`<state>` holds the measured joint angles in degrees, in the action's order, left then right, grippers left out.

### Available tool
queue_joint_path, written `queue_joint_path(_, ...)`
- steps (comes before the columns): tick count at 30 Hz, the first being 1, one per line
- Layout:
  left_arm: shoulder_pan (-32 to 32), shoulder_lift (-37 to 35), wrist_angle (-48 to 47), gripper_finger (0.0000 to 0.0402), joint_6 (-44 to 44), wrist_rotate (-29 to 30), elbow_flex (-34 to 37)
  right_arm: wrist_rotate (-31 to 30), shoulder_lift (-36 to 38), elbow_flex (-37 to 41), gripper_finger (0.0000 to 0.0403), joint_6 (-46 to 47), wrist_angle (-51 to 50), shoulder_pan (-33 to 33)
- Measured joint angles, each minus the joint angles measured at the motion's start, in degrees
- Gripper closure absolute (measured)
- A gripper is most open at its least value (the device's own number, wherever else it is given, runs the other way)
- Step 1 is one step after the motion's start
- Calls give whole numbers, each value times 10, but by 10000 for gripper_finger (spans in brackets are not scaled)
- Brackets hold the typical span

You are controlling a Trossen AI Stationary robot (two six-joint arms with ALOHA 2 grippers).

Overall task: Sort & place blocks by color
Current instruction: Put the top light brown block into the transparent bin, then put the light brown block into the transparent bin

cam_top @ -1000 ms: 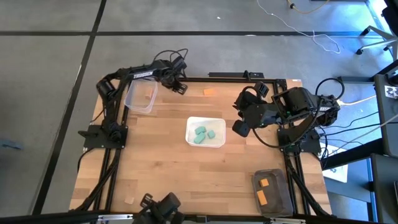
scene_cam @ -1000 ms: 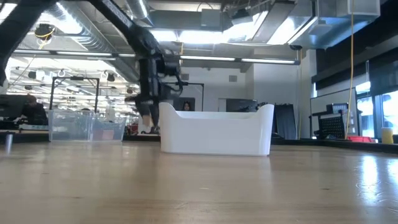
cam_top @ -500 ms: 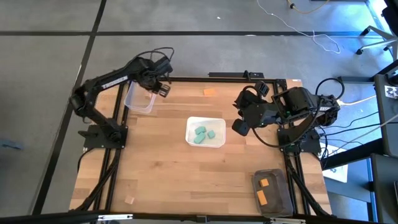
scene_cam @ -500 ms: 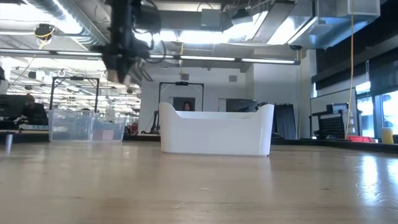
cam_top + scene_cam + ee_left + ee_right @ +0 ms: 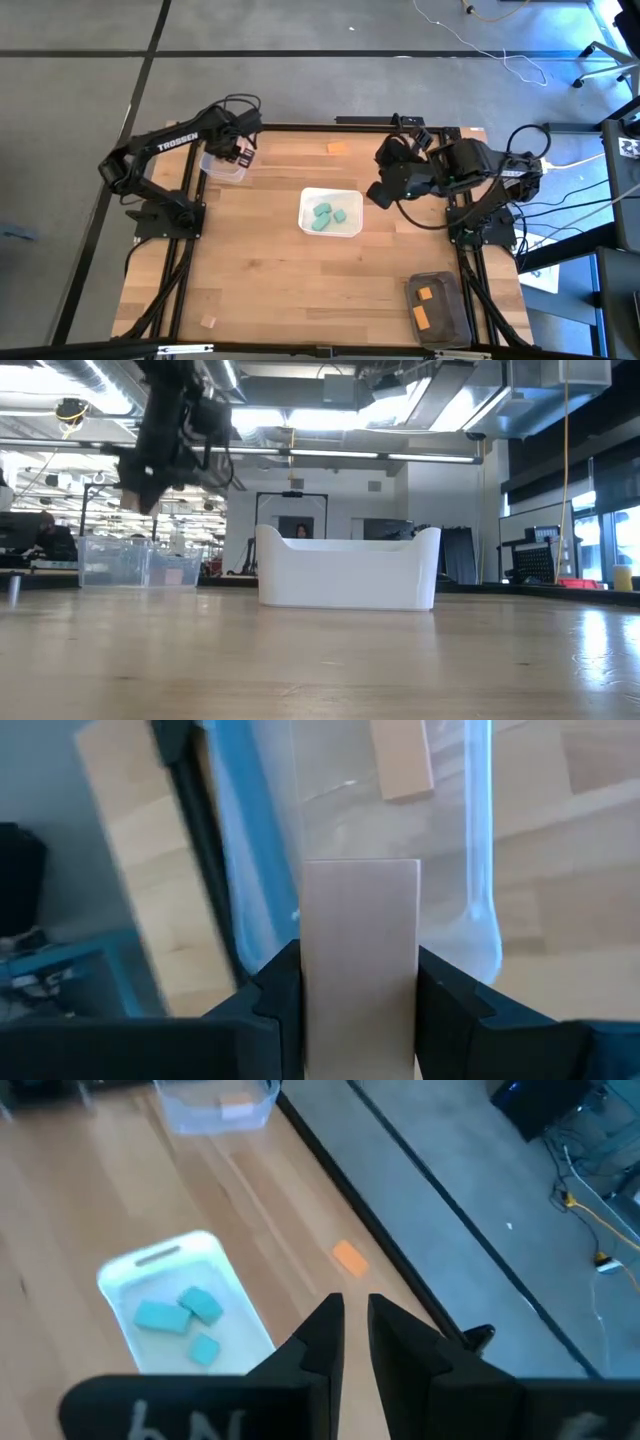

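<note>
My left gripper [image 5: 240,154] hangs over the clear tub [image 5: 222,166] at the table's far left, shut on a pale wood block [image 5: 360,920]. Another wood block [image 5: 400,760] lies in the tub below it. Three teal blocks [image 5: 328,216] lie in the white tray [image 5: 308,197] at mid table. An orange block [image 5: 335,148] lies on the table near the far edge, and a wood block [image 5: 208,321] near the near edge. My right gripper [image 5: 379,194] hovers right of the white tray, shut and empty [image 5: 356,1330]. My left gripper pinches the pale wood block by two opposite sides [image 5: 310,950] between its two fingers [image 5: 285,982]. The fingers come from above, pointing down. The block is lifted clear, above the clear tub, and its free end sticks out past the fingertips.
A dark tray [image 5: 452,290] at the near right corner holds two orange blocks [image 5: 423,306]. In the low view the white tray [image 5: 348,572] stands mid table and the clear tub [image 5: 140,562] farther left. Bare wooden table lies between the trays.
My left gripper, still shut on the wood block, has risen from table height and swung from the far middle of the table toward the left edge, ending over the clear tub. My right arm has shifted slightly toward the far edge.
</note>
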<state>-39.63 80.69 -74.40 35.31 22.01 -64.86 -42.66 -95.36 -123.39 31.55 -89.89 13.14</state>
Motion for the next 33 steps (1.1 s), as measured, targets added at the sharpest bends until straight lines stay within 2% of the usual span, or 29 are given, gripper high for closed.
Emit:
queue_joint_path(7,-52,0,143,280,-44,-4,88,7,0,49,352,-21,3,-15)
queue_joint_path(10,-66,0,177,280,-44,-11,116,7,0,65,352,-20,5,-19)
queue_joint_path(16,-98,0,245,280,-44,-63,160,7,0,67,352,-21,6,-21)
queue_joint_path(21,-111,0,258,280,-44,-78,177,7,2,67,352,-23,6,-21)
queue_joint_path(27,-113,0,258,233,-44,-76,178,7,2,67,352,-35,7,-21)
queue_joint_path(33,-113,0,258,225,-44,-77,178,7,2,67,352,-35,7,-22)
